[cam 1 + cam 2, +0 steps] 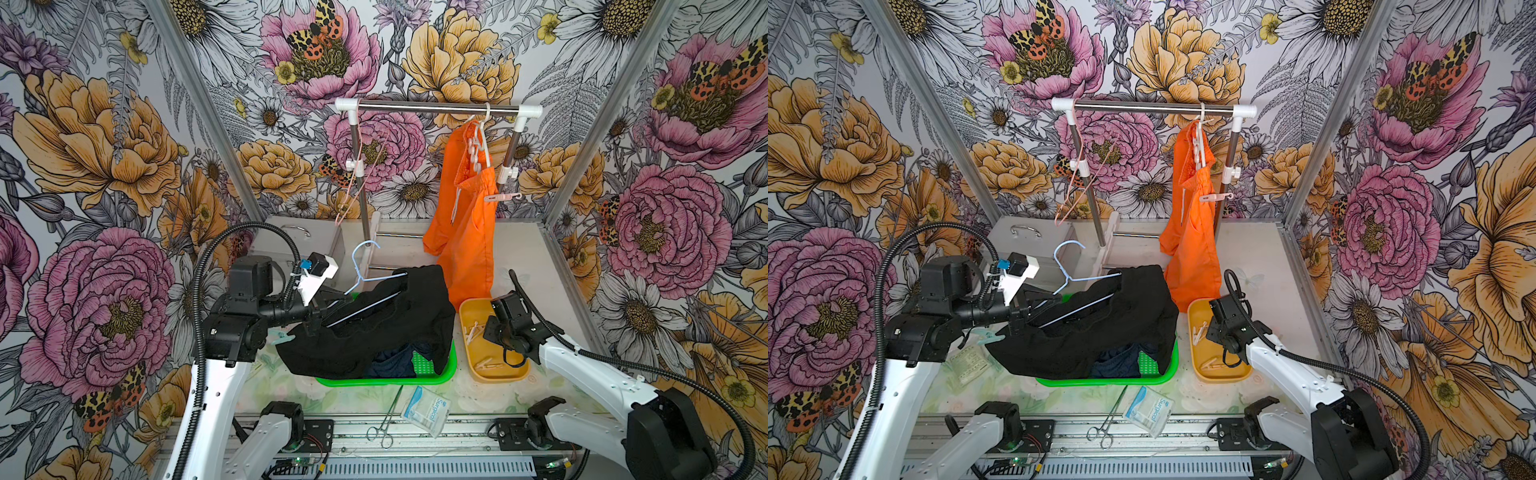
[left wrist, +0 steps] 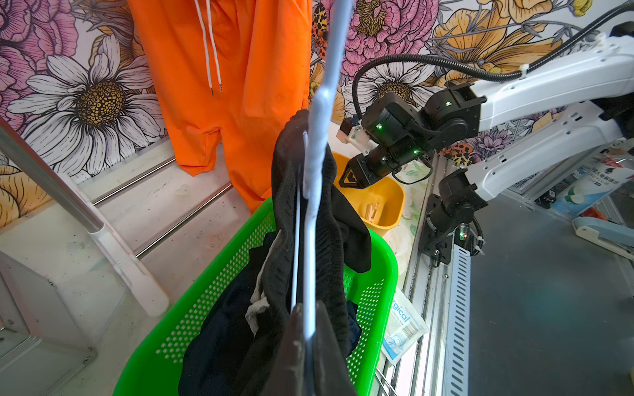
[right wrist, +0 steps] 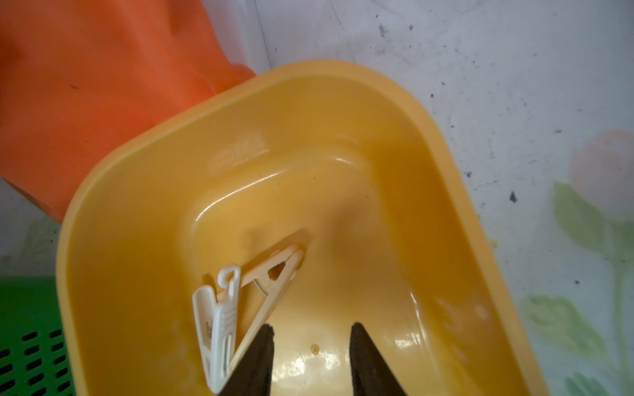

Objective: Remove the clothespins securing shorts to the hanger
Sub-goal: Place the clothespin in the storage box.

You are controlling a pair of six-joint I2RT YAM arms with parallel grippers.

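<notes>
My left gripper point(image 2: 308, 308) is shut on a pale blue hanger point(image 1: 365, 266) that carries the black shorts point(image 1: 374, 324), held over a green basket point(image 1: 444, 370). Navy shorts point(image 1: 395, 365) lie in the basket. A teal clothespin point(image 1: 278, 338) sits at the black shorts' left edge. Orange shorts point(image 1: 465, 232) hang from a white hanger on the rail, with a pale clothespin point(image 1: 500, 197) clipped on. My right gripper point(image 3: 310, 331) is open and empty over a yellow tub point(image 3: 137, 205). In the tub lie a white clothespin point(image 3: 219, 325) and a cream clothespin point(image 3: 274, 274).
A garment rack point(image 1: 436, 109) stands at the back, with a bare pink hanger point(image 1: 353, 183) on its left end. A metal box point(image 1: 299, 241) sits at the back left. Steel forceps point(image 1: 386, 419) and a surgical packet point(image 1: 428, 409) lie at the front edge.
</notes>
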